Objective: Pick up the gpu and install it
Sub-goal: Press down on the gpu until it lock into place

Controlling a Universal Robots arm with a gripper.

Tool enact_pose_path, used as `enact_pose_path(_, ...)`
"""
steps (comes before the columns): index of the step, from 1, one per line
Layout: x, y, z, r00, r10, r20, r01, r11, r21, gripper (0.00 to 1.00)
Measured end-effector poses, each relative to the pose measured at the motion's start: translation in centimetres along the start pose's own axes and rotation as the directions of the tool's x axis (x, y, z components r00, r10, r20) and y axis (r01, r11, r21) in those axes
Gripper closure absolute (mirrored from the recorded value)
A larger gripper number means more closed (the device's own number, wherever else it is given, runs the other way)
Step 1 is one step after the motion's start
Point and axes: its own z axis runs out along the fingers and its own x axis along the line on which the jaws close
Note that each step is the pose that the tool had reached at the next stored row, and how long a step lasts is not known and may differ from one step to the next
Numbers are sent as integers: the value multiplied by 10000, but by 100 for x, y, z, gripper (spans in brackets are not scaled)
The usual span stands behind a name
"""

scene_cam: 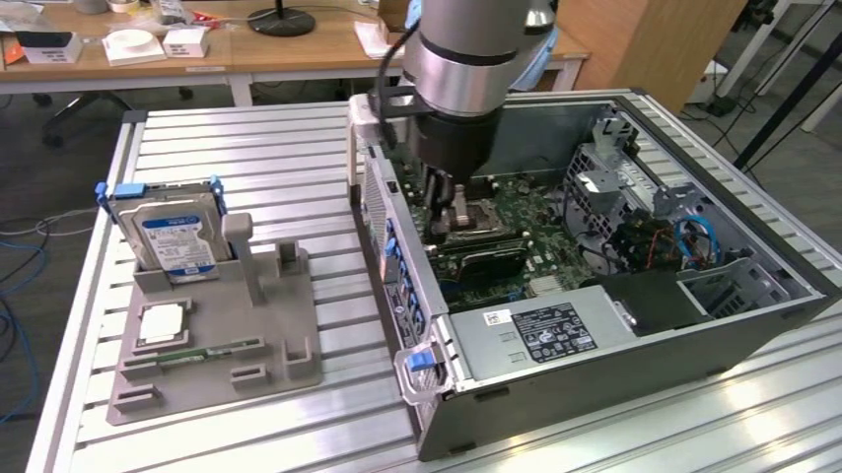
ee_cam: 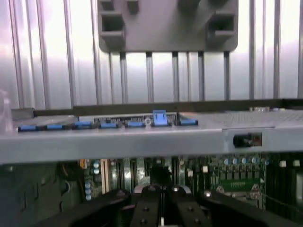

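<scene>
My gripper [scene_cam: 444, 200] reaches down into the open computer case [scene_cam: 790, 281], just above the motherboard [scene_cam: 526, 222] near the processor socket. In the wrist view its fingertips [ee_cam: 161, 208] are shut together, with a small dark shape just beyond them that I cannot identify. A dark flat card that looks like the gpu [scene_cam: 483, 261] stands on the motherboard beside the case's slot wall, slightly nearer the camera than the gripper. Whether the fingers touch it I cannot tell. The tall posts of the grey holder [scene_cam: 217, 355] have nothing between them.
The grey holder carries a hard drive [scene_cam: 172, 236], a processor [scene_cam: 158, 323] and a green memory stick [scene_cam: 197, 355]. The case wall with blue clips [ee_cam: 142, 124] is close to the gripper, and the drive cage [scene_cam: 632, 192] and cables are at the exterior view's right. Desks stand behind the slatted table.
</scene>
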Motion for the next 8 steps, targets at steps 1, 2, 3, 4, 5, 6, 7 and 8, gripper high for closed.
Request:
enact_pose_path(1,3,45,0,10000,2,1,-2,10000,0,89)
enact_pose_path(2,4,63,-1,10000,2,0,-2,10000,-2,89)
enact_pose_path(3,4,64,-1,10000,1,1,-1,10000,1,89)
enact_pose_path(4,4,64,0,10000,1,0,-1,10000,0,89)
enact_pose_path(5,4,63,5,10000,0,2,0,10000,1,89)
enact_pose_path(6,4,62,16,10000,1,7,-1,10000,0,89)
enact_pose_path(7,5,63,29,10000,12,9,-12,10000,-7,89)
enact_pose_path(8,5,62,33,10000,36,5,-36,10000,-57,89)
